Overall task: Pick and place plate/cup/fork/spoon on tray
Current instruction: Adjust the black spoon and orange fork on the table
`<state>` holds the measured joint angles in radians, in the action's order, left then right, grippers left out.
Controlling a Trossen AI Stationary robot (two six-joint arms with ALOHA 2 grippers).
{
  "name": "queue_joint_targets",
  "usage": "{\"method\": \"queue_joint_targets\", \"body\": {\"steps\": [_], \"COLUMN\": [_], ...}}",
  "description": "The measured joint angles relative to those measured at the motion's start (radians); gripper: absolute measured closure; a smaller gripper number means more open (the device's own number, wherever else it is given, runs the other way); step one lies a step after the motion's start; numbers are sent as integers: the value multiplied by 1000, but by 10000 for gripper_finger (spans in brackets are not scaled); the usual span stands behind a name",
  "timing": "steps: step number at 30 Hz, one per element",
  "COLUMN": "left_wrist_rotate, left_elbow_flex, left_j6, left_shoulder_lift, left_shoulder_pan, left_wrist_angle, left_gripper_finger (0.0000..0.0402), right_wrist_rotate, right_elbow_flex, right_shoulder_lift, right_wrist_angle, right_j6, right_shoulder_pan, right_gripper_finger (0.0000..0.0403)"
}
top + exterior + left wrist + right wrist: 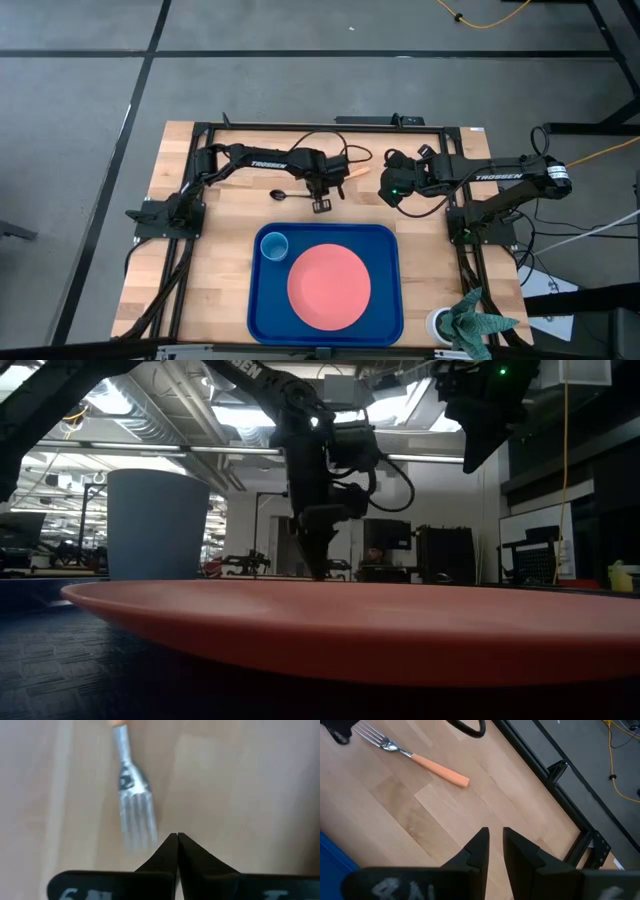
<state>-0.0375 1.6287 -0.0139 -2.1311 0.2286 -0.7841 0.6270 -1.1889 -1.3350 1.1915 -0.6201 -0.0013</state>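
The salmon-pink plate and the light-blue cup sit on the dark-blue tray. The fork lies flat on the wood beyond the tray, its tan-orange handle toward the table's right. The dark spoon lies on the wood to its left. My left gripper is shut and points down just beside the fork's tines, holding nothing. My right gripper hovers to the right of the fork, its fingers nearly closed and empty.
A white round container with green cloth stands at the table's near right corner. A black cable loops over the wood behind the fork. A black frame runs along the table's far edge and sides.
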Motion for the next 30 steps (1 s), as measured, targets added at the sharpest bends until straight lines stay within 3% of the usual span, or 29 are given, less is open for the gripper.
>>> {"method": "queue_joint_targets", "body": {"steps": [9, 18, 30], "left_wrist_rotate": [48, 8, -324], "left_elbow_flex": [-1, 0, -1], "left_j6": [-47, -53, -73], "left_shoulder_lift": [-49, -58, -58], "left_shoulder_pan": [10, 40, 85], "left_wrist_angle": [43, 79, 86], "left_gripper_finger": [401, 401, 401], "right_wrist_rotate": [0, 0, 0], "right_elbow_flex": [0, 0, 0], "right_shoulder_lift": [0, 0, 0], "right_wrist_angle": [8, 12, 13], "right_j6": [0, 1, -1], "right_shoulder_pan": [0, 0, 0], "right_gripper_finger": [343, 343, 343]}}
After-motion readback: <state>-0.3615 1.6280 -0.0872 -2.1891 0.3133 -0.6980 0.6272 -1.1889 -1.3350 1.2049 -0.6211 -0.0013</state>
